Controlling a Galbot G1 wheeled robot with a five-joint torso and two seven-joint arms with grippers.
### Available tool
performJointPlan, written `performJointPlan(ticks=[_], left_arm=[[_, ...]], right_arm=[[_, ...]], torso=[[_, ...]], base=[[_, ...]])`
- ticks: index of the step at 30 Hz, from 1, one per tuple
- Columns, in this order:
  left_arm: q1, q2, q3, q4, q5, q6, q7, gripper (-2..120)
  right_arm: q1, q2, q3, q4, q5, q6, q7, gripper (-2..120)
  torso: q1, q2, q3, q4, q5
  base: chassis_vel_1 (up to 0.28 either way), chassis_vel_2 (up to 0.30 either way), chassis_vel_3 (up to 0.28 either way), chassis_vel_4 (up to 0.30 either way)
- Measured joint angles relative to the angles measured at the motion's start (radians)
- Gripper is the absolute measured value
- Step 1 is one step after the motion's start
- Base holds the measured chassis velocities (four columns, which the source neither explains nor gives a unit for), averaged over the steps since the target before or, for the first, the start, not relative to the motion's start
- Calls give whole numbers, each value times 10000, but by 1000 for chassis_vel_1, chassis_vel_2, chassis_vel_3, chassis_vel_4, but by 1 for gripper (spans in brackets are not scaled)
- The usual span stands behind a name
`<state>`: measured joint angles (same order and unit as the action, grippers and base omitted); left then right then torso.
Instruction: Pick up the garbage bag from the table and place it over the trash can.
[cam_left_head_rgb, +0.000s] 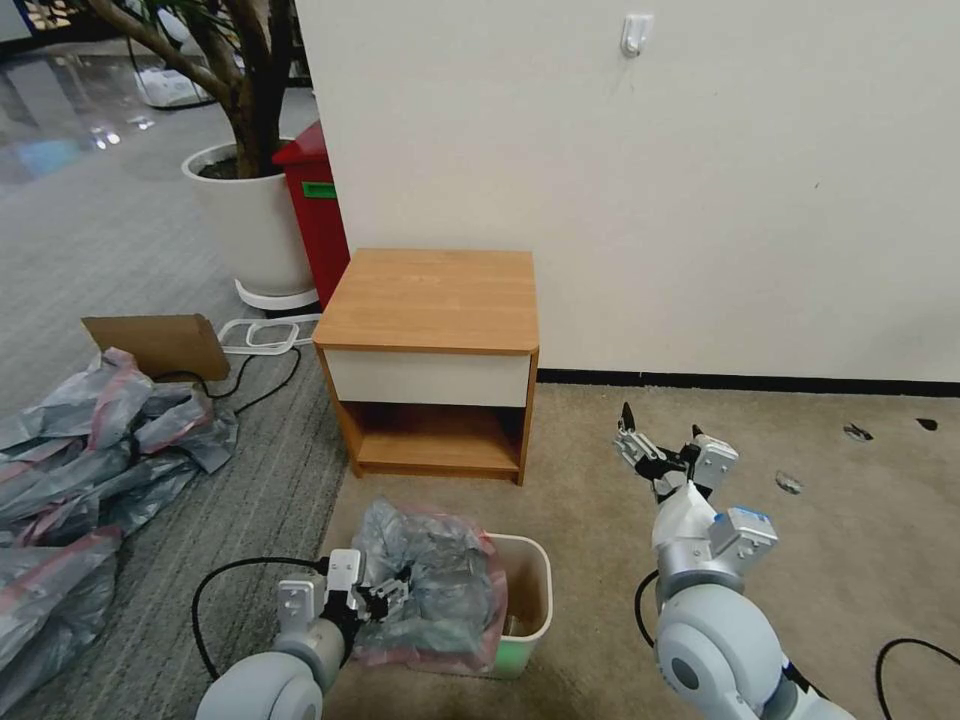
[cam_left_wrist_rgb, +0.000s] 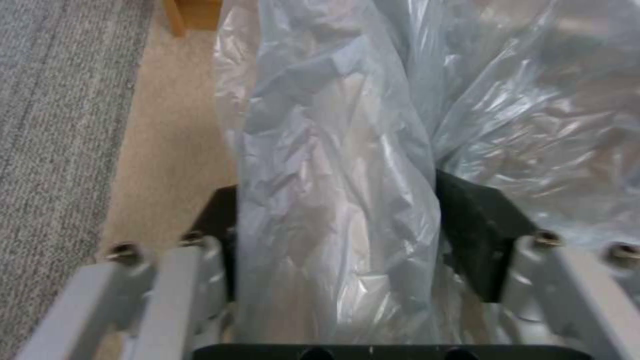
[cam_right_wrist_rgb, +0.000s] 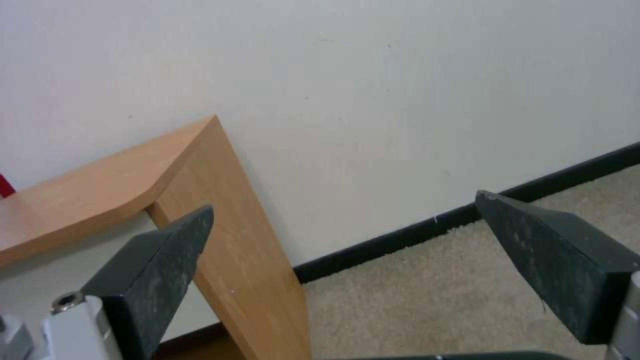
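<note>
Left claw (cam_left_head_rgb: 385, 598) closing on a fold of the garbage bag (cam_left_head_rgb: 435, 590), which lies bunched over the left part of the trash can (cam_left_head_rgb: 528, 600), in front of the bare bench (cam_left_head_rgb: 430, 300). Right claw (cam_left_head_rgb: 660, 440) hangs wide open, empty, beside bench. Placing step; next likely needs rim spread over the can's uncovered side

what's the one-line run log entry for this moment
left tool: closing on garbage bag | bag: draped over trash can | right tool: open, raised beside table, holding nothing
</note>
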<state>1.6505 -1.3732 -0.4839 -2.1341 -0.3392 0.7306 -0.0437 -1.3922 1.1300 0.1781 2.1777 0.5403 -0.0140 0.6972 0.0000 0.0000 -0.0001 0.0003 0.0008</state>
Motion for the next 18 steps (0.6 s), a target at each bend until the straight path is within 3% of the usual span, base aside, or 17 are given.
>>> performJointPlan(ticks=[2,13,18], left_arm=[[-15,-23,48,42,11,-4,23,47],[-7,-79,102,81,5,-6,12,9],[9,-139,121,59,-36,-1,-106,5]], right_arm=[[9,8,-9,34,-4,3,0,100],[13,13,-27,105,-10,19,5,100],[9,16,-93,187,-18,17,7,100]], torso=[[0,1,0,1,0],[0,1,0,-2,-7],[0,1,0,-3,-8]], base=[[0,0,0,0],[0,0,0,0],[0,0,0,0]])
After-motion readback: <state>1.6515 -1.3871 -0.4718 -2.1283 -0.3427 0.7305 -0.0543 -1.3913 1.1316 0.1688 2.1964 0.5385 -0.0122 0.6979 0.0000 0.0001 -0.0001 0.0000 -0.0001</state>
